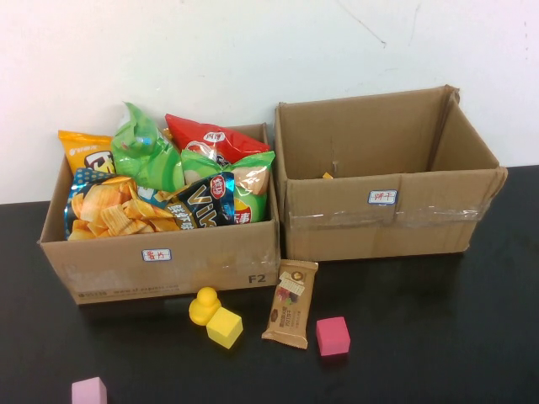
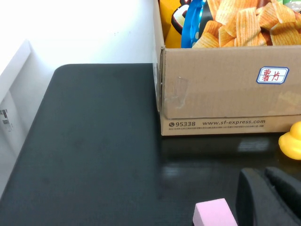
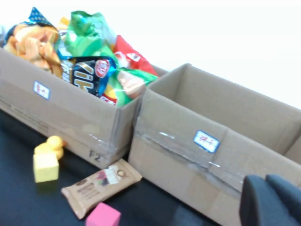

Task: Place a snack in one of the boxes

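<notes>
Against the worktop's (image 1: 438,337) far edge stand two cardboard boxes: the left-hand box (image 1: 160,261) is crammed with colourful crisp bags (image 1: 168,189), while the right-hand box (image 1: 383,215) looks almost empty. Just in front of their meeting corners lies a flat brown snack bar in its wrapper (image 1: 290,315), its far end angled toward the right box. Beside it sit a pink cube (image 1: 333,336), a yellow cube (image 1: 224,326) touching a yellow toy duck (image 1: 203,305), and a pale pink block (image 1: 88,391) near the front edge.

Only a dark edge of the left gripper (image 2: 270,197) shows beside that pale block; whether it is open, I cannot tell. Likewise the right gripper (image 3: 273,202), near the right box's front.
</notes>
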